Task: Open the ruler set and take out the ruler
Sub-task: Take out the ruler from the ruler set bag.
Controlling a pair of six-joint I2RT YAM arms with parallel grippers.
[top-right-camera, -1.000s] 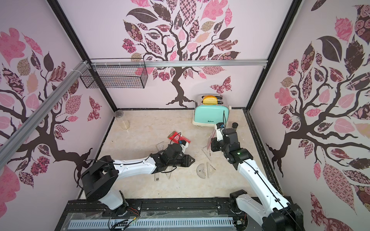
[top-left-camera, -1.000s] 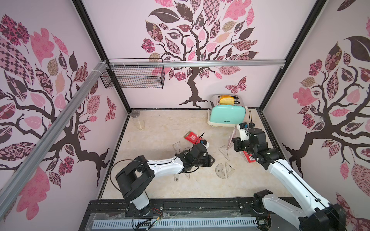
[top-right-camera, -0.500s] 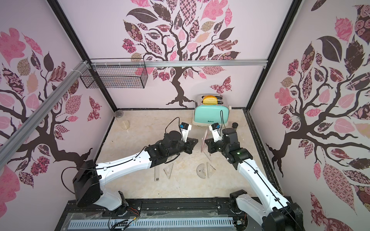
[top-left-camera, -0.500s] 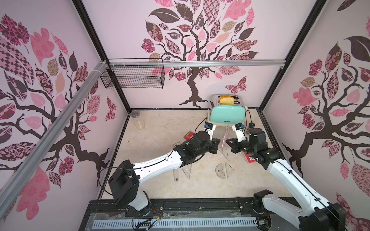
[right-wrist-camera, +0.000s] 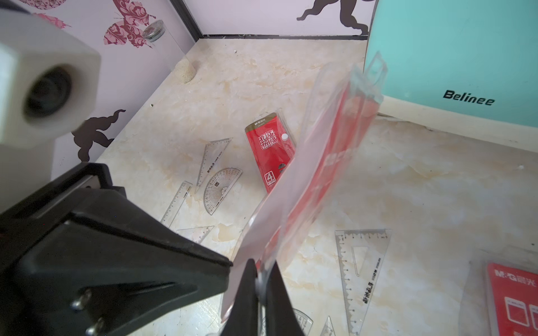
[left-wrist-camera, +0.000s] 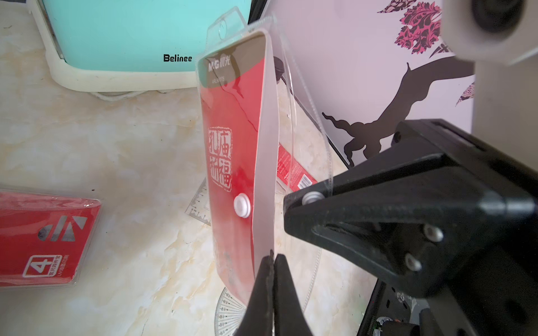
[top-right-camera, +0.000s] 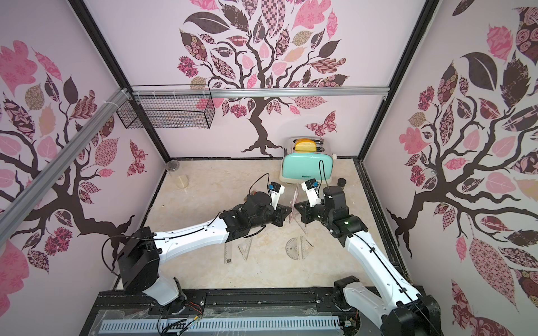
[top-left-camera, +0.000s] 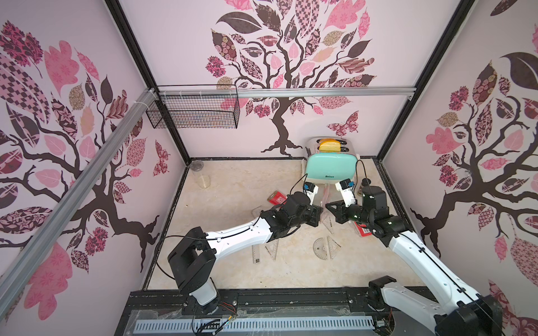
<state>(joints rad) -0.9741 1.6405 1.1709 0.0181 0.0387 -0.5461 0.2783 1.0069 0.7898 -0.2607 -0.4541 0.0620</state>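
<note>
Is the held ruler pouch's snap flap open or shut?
Open: the clear flap stands apart from the pouch, snap button bare.

Ruler set (left-wrist-camera: 233, 139) before toaster (top-left-camera: 332, 170), protractor (top-left-camera: 320, 248) before both, jar (top-left-camera: 201, 174) back left

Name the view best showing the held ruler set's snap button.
Left wrist view: the snap button faces the camera, white on the red ruler set. The right wrist view blurs that set, button unseen; in both top views it is a sliver.
</note>
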